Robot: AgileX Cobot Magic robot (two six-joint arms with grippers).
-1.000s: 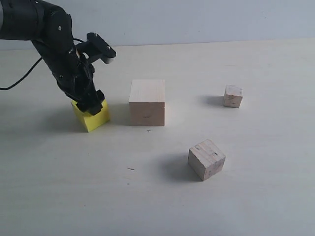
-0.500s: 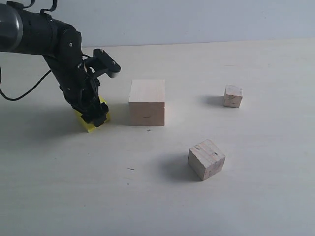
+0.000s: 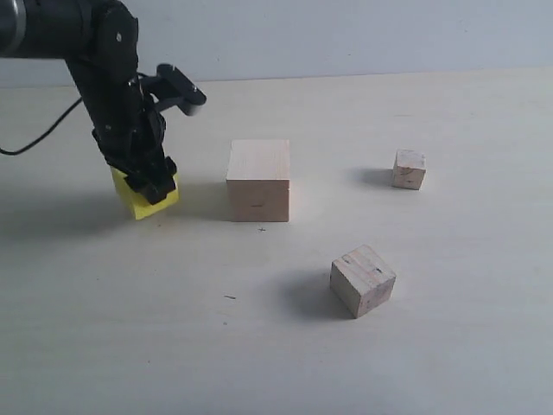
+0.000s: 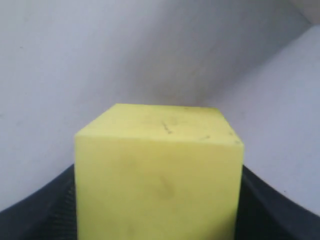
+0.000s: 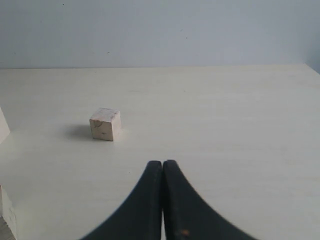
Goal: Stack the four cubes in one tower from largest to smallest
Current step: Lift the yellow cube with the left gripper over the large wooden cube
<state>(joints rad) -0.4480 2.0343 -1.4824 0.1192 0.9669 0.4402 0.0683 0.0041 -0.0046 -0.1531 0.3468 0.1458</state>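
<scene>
Tabletop (image 3: 449, 346): yellow cube (image 3: 138, 203), seemingly in claw (image 3: 145, 187)

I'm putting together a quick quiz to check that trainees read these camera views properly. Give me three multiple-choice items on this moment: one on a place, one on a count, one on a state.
1. Where is the yellow cube?
A between the fingers of the left claw
B stacked on another cube
C beside the right claw

2. How many pale wood cubes are in sight?
A two
B three
C four

3. The right claw is:
A shut and empty
B wide open
C shut on a cube

Answers:
1 A: the left wrist view shows dark fingers on both sides of the yellow cube.
2 B: a large cube, a mid-sized cube and a tiny cube.
3 A: its fingertips meet with nothing between them.
</scene>
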